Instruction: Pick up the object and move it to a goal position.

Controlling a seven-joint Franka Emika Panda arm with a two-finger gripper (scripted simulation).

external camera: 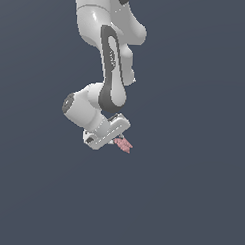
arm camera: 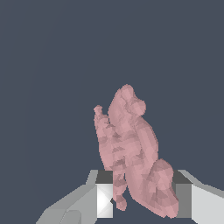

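gripping the pink object between clenched jaws; barely discernible in exterior view, lumpy detail clear only from wrist.

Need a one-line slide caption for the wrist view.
Wrist view: lumpy pale pink object clamped between the two gripper fingers, against a plain dark background.

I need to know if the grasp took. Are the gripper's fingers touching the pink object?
Touching. In the wrist view the pink object sits pinched between the gripper fingers, no gap showing on either side.
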